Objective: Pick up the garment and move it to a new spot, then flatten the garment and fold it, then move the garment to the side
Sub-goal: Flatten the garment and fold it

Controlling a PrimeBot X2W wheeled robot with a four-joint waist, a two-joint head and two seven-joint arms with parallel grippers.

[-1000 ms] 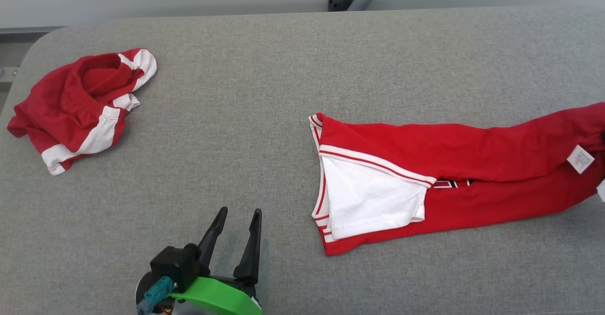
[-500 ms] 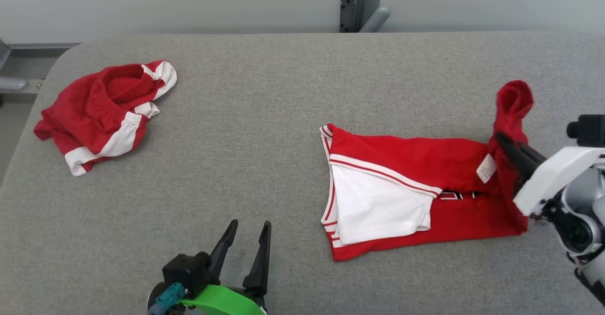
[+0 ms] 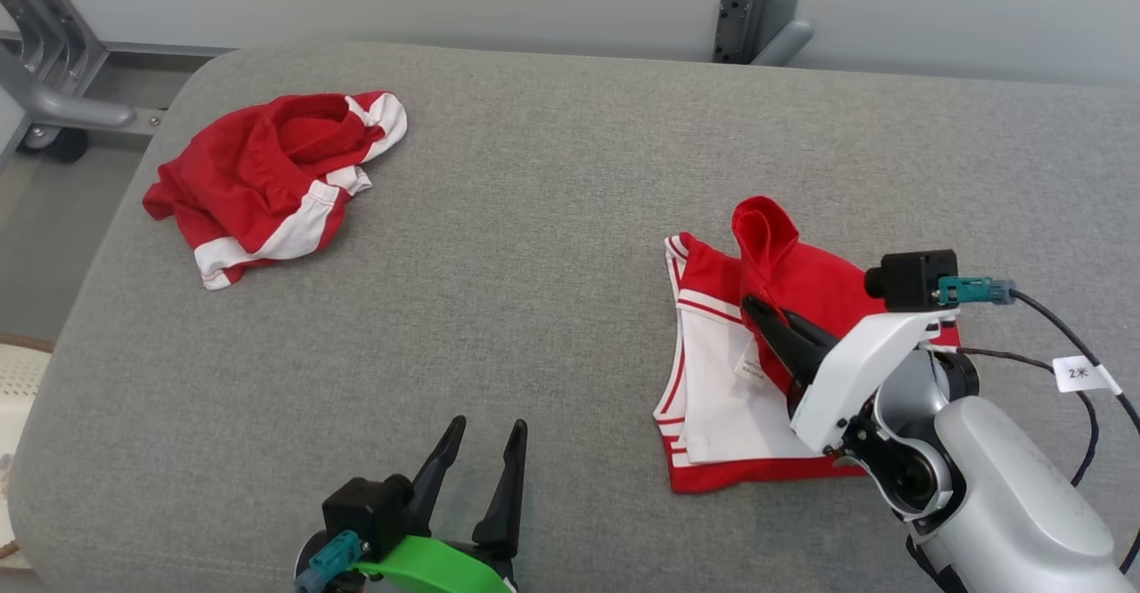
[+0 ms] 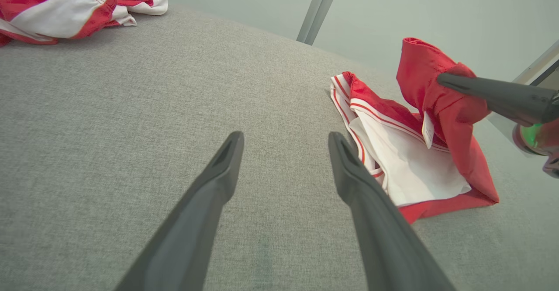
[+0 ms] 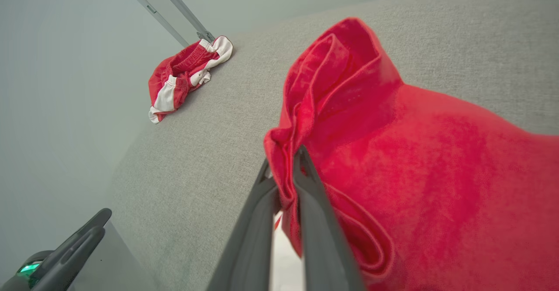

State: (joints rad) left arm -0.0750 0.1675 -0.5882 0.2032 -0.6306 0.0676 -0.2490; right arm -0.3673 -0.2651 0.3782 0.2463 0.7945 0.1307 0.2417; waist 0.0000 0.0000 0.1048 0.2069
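Head view: garment [image 3: 806, 286] on the right half of the grey padded table [image 3: 534, 219]. Red knit with a white panel and red-white striped trim. Lower layer flat on the fabric top, upper red layer lifted and doubled back over it. Small white label [image 3: 751, 366] on the inner face, just beside the dark fingers. Right gripper [image 3: 753, 306] pinching a bunched red fold near the raised edge, fingers pressed together on the cloth, a red loop standing above the tips. Pale forearm and black wrist camera toward the lower right, over the garment's right part.

Right wrist view: same pinch close up, with detail too small to read from the head. Fold squeezed between two slim grey fingers, soft matte weave, rolled hem at the top.

Left wrist view: side-on look at the height of the lift. Red layer hanging as a drape from the pinch down to the flat part, white panel exposed beneath.

Left gripper [image 3: 489, 422] low at the near edge, fingers spread wide, nothing between them, well apart from the garment and to its left. Second garment [image 3: 276, 174], red with white bands, crumpled near the far left corner. Grey metal post [image 3: 753, 5] behind the far edge.
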